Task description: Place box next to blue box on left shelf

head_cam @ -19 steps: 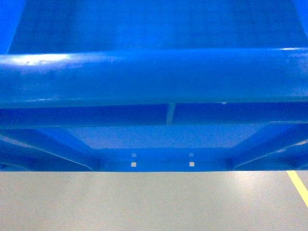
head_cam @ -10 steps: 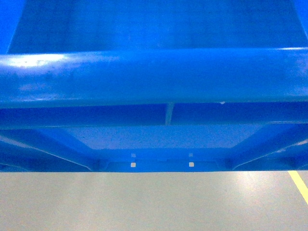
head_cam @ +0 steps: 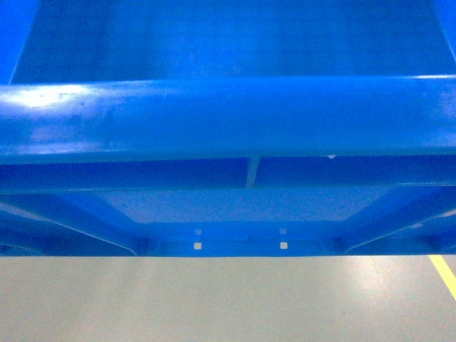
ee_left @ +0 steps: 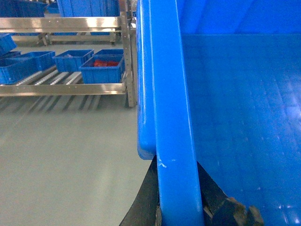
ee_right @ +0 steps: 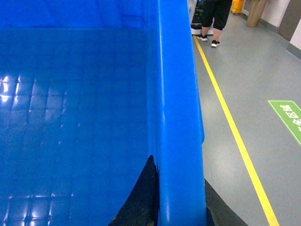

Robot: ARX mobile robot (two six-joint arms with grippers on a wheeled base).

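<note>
I hold the box, a large bright blue open crate, off the floor by its two side rims. Its thick near rim (head_cam: 228,117) and ribbed outer wall fill the head view. My left gripper (ee_left: 177,165) is shut on the left rim (ee_left: 169,94), with one black finger on each side. My right gripper (ee_right: 178,172) is shut on the right rim (ee_right: 176,94) in the same way. In the left wrist view the left shelf (ee_left: 56,79), made of roller tracks, lies at the upper left. Small blue boxes stand on it, one holding red items (ee_left: 102,70).
A steel rack upright (ee_left: 128,52) stands close beside the crate's left rim. A person (ee_right: 214,19) stands on the far right near a yellow floor line (ee_right: 235,136) and a green floor marking (ee_right: 288,117). Grey floor (head_cam: 228,299) lies below the crate.
In the head view the crate's near rim has dropped slightly. Both grippers keep their hold.
</note>
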